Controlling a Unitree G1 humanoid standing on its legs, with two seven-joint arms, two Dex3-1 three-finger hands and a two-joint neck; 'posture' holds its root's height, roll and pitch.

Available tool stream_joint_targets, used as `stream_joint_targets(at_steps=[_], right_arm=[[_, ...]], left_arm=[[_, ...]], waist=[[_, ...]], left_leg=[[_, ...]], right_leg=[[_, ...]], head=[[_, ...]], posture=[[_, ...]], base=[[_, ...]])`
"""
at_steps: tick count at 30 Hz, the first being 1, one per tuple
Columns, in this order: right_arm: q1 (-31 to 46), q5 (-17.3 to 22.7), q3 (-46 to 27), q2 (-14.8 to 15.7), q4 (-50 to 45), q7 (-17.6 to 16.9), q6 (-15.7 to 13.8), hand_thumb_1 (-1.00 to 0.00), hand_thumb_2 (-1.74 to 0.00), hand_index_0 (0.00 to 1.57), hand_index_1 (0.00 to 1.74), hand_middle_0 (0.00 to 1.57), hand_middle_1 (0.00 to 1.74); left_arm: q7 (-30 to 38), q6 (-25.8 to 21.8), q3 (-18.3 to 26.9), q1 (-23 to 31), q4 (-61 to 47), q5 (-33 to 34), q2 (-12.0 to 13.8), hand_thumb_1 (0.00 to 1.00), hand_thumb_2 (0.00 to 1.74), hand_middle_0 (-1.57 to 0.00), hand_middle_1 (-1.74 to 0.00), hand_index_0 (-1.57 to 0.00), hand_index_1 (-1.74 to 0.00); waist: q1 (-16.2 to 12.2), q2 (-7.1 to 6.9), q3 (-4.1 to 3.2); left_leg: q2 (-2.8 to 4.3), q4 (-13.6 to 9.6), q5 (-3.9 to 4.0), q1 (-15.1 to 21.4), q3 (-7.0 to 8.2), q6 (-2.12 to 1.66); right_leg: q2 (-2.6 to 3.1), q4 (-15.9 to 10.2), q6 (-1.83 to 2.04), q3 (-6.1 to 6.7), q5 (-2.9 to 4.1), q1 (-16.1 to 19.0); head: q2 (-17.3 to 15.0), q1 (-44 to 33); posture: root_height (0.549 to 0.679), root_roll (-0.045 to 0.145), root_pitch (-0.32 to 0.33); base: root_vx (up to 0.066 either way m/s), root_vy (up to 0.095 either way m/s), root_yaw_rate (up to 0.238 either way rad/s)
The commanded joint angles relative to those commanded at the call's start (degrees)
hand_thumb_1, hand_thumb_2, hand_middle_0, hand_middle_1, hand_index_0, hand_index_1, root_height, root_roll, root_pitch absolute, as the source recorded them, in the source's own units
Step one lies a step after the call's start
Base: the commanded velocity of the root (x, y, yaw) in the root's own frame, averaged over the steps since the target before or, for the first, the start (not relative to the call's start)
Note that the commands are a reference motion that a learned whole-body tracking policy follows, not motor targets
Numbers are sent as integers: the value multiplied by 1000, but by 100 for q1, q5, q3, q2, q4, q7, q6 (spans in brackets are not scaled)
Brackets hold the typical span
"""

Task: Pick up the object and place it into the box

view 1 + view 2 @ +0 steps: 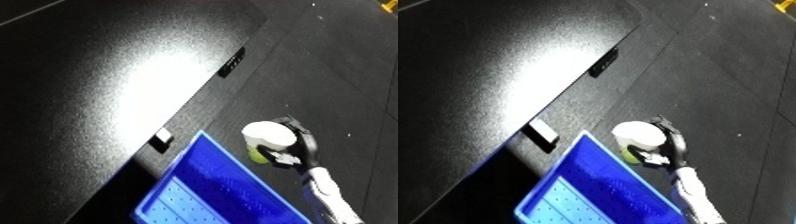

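Right hand (298,145) comes in from the lower edge with its fingers curled around a white and yellow-green object (266,137), which sits at the hand's left side, just off the blue bin's (209,195) right rim and looking a touch outside it. By my read the bin's opening lies left of the object, so a short carry that way should do. Beyond the bin stretches the dark table (115,85); no left hand shows.

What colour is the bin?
Blue; the bin shows best in the left eye view.
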Motion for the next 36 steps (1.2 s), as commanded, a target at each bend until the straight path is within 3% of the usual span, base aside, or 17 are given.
stream_joint_targets(at_steps=[9,19,25,32,36], right_arm=[[-160,-182,320,-145,288,402,339,-500,-870,785,870,785,870],[-234,-312,553,-21,378,506,539,0,0,0,0,0,0],[-445,-204,688,-42,625,731,718,0,0,0,0,0,0],[-562,-487,947,52,639,954,728,0,0,0,0,0,0],[-652,-606,1187,167,447,1239,879,0,0,0,0,0,0]], left_arm=[[34,135,-79,9,0,102,75,0,0,0,0,0,0],[56,153,-179,14,-53,333,129,0,0,0,0,0,0],[83,189,-265,-49,-53,361,161,0,0,0,0,0,0],[53,213,-300,-39,-48,454,215,0,0,0,0,0,0],[55,216,-333,-62,-85,538,236,0,0,0,0,0,0]], waist=[[105,13,-96],[253,-18,-186],[358,4,-218],[505,-25,-253],[606,-54,-262]], left_leg=[[-9,39,8,-20,-31,-39],[-28,66,19,-100,-98,-54],[-28,124,40,-113,-144,-84],[-30,180,38,-112,-211,-98],[-31,189,47,-104,-259,-120]], right_leg=[[-52,19,-1,-39,-27,27],[-85,43,22,-106,-27,21],[-143,108,0,-143,-73,59],[-218,204,-17,-207,-142,108],[-276,224,-20,-242,-177,164]], head=[[-24,90],[-80,101],[-232,32],[-578,-328],[-738,-864]], posture=[[618,71,27],[617,68,28],[616,70,19],[615,73,7],[615,76,-2]], base=[[24,-24,47],[-2,-41,61],[1,-25,71],[-1,-35,91],[-9,-44,123]])
